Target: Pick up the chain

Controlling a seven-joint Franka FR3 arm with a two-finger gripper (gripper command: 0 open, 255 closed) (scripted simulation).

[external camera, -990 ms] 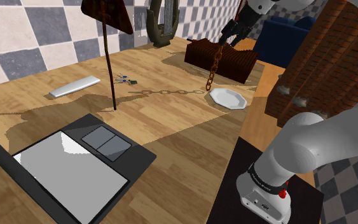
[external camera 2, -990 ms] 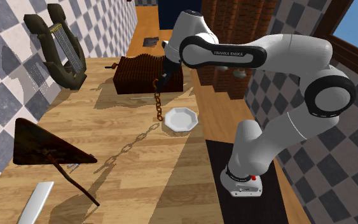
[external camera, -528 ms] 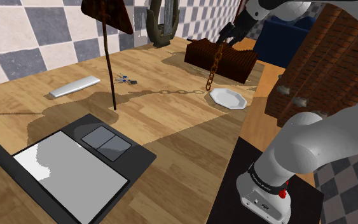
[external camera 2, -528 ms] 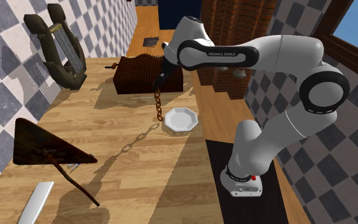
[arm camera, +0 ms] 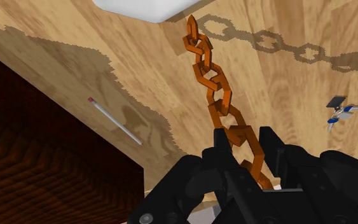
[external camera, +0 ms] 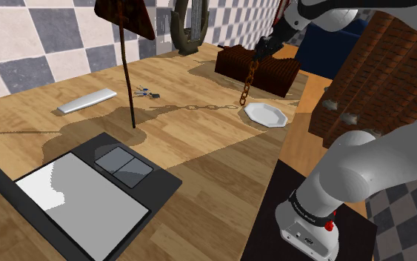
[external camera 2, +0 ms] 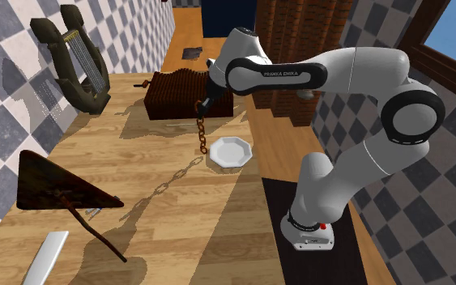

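A rusty orange-brown chain [external camera: 249, 80] hangs straight down from my black gripper [external camera: 261, 52], which is shut on its top links. In the second exterior view the chain [external camera 2: 202, 129] dangles from the gripper [external camera 2: 204, 99] in front of the dark ribbed box, its lower end just beside the white plate's left edge. Through the wrist view the chain [arm camera: 217, 95] runs away from between the two fingers [arm camera: 222, 147] of the gripper [arm camera: 244, 156] toward the wooden table. The chain's linked shadow [external camera: 192, 107] lies across the wood.
A white plate [external camera: 264, 114] sits beside the chain's end and a dark ribbed box [external camera: 258, 68] stands behind it. Keys [external camera: 146, 93], a white remote [external camera: 87, 101], a thin dark stand [external camera: 129, 81] and a flat dark device [external camera: 88, 193] lie further along. A checkered wall [external camera: 377, 67] borders the table.
The arm's wrist and forearm have swung a little over the ribbed box. The gripper stays shut on the chain, which hangs at nearly the same spot.
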